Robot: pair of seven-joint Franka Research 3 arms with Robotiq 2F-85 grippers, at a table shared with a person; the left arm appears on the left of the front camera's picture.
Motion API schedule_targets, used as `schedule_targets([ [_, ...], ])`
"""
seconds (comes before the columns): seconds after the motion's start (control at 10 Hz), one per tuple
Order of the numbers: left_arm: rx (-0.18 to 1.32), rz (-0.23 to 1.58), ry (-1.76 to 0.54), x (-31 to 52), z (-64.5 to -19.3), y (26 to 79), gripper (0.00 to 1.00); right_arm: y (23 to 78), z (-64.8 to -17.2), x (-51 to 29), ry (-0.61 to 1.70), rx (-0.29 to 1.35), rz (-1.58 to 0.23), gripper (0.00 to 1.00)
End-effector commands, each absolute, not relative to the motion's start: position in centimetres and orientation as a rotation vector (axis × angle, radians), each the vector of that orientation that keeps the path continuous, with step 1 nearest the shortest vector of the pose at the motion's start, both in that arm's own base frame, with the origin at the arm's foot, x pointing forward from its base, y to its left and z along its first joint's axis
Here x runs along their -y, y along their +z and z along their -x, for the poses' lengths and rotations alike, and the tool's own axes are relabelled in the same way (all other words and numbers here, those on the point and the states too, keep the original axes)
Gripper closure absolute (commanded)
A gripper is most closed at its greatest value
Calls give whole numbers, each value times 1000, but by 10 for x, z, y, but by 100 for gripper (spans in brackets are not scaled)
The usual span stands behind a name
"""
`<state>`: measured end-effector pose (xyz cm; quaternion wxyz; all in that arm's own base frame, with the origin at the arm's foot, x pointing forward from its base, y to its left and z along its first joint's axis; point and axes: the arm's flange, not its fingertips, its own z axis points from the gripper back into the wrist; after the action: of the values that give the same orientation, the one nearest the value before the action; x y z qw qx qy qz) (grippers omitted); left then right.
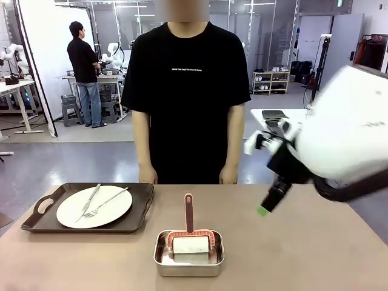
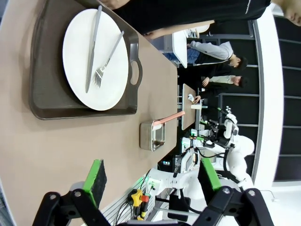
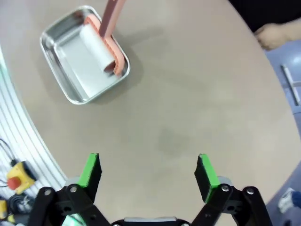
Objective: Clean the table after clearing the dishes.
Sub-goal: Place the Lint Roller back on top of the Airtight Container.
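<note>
The plate (image 1: 73,212) sits on a tray (image 1: 45,206) at the left of the table (image 1: 315,254), with the fork (image 1: 104,203) and knife (image 1: 89,201) laid across it. They look stacked that way so the whole lot can be lifted off by the tray's handles in one go, a step not yet done. Near the front edge, about mid-table, a steel pan (image 1: 189,270) holds a roller (image 1: 190,245). Its pink handle (image 1: 188,212) leans over the far rim, probably parked there so it stays off the tabletop and is easy to grab. The person (image 1: 188,91) stands at the far side with both hands (image 1: 147,176) hanging by the table edge, holding nothing. The right gripper (image 3: 148,169) comes in from the right and tilts down and leftward over bare table to the right of the pan. Its fingers are wide apart with nothing between them, and its wrist view looks down on the pan and roller ahead. The left gripper (image 2: 153,176) hovers beyond the table's left end, rolled sideways and looking along the tabletop past the tray toward the pan. Its fingers are also spread and empty.
</note>
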<state>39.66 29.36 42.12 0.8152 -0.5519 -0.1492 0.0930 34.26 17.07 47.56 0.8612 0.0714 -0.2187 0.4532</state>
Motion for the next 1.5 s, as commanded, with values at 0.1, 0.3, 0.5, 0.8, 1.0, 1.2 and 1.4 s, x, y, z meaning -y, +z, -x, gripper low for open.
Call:
schedule_targets([
  [0.1,335,1185,205,-294,-396,422,0,491,-359,-198,977,406,-94,0],
  [0.3,335,1185,205,-294,-396,422,0,491,-359,-198,977,406,-94,0],
  [0.5,335,1185,205,-294,-396,422,0,489,-357,-190,994,429,-106,0],
  [0.8,335,1185,205,-294,-396,422,0,553,-376,-86,918,344,-628,0],
  [1.0,335,1185,205,-294,-396,422,0,559,-377,-22,814,412,-750,0],
  [1.2,335,1185,205,-294,-396,422,0,548,-378,45,719,500,-959,0],
  [1.4,335,1185,205,-294,-396,422,0,540,-374,77,656,554,-988,0],
])
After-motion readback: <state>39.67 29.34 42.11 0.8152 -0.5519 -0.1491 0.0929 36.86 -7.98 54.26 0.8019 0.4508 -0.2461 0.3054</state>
